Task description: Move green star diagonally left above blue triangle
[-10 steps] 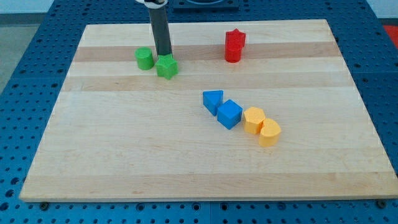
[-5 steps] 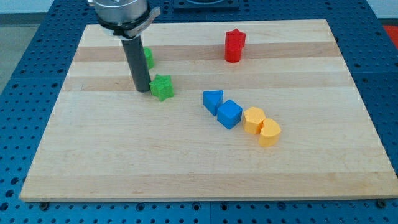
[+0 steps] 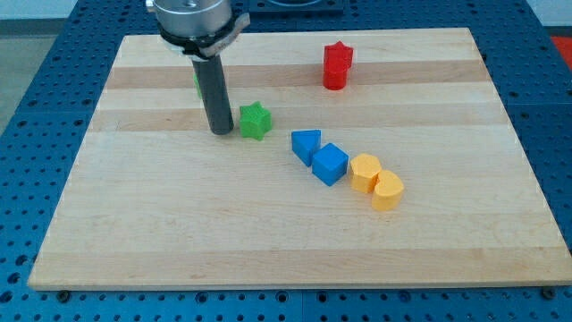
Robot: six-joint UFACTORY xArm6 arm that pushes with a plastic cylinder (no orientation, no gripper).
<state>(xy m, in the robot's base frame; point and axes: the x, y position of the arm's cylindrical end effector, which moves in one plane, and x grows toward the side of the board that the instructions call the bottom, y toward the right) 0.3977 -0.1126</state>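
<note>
The green star (image 3: pixel 255 121) lies on the wooden board (image 3: pixel 179 224), up and to the left of the blue triangle (image 3: pixel 306 145). A gap of bare wood separates the two. My tip (image 3: pixel 222 132) rests on the board just left of the green star, close to it or touching it. The dark rod rises from the tip toward the view's top.
A blue cube (image 3: pixel 330 165) sits right of and below the blue triangle, followed by two yellow blocks (image 3: pixel 365 173) (image 3: pixel 387 191). A red star (image 3: pixel 338 64) stands near the top. A second green block (image 3: pixel 197 82) is mostly hidden behind the rod.
The green star has slid down and to the right, from beside the green block toward the blue triangle. My tip moved round to its left side and followed it right.
</note>
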